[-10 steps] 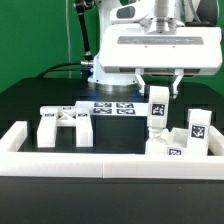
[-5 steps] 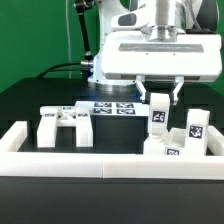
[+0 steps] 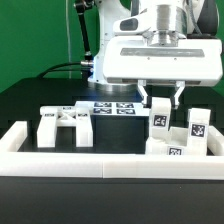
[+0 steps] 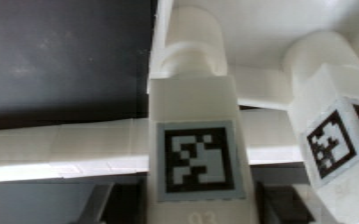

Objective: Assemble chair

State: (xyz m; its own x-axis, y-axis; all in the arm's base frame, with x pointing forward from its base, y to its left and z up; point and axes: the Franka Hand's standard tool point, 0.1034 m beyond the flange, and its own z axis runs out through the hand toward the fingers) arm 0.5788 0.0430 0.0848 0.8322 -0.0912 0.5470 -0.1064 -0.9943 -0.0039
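Currently the chair exists as partly joined white parts on the black worktop [image 3: 40, 100].

1. Held part. An upright bar [image 3: 160, 118] hangs directly below the pincer [image 3: 162, 100]. The pincer is pinching the bar at its upper end, with one dark finger [image 3: 146, 95] on each side. In the wrist view the bar [image 4: 197, 120] runs straight down the middle of the picture.

2. Position. The bar's lower end reaches down to a low block [image 3: 175, 150] toward the exterior view's right. The pictures do not show whether the two touch.

3. Neighbouring parts. A taller block [image 3: 197, 125] stands just beside the bar on the exterior view's right. An open frame part [image 3: 65, 122] lies well apart on the exterior view's left.

4. Labels. The bar carries one square black-and-white tag [image 4: 197, 158] on its near face. The wrist view shows a second tagged part [image 4: 332, 140] beside the bar, its tags tilted. The low block also bears one such tag, and the taller block at least two. The tag patterns are blocky cells, too coarse to read as characters.

5. Surroundings. The marker board [image 3: 112, 107] lies flat behind the parts, under the arm's white housing. A long white border rail [image 3: 100, 163] runs along the front edge, nearer the camera than all the parts.
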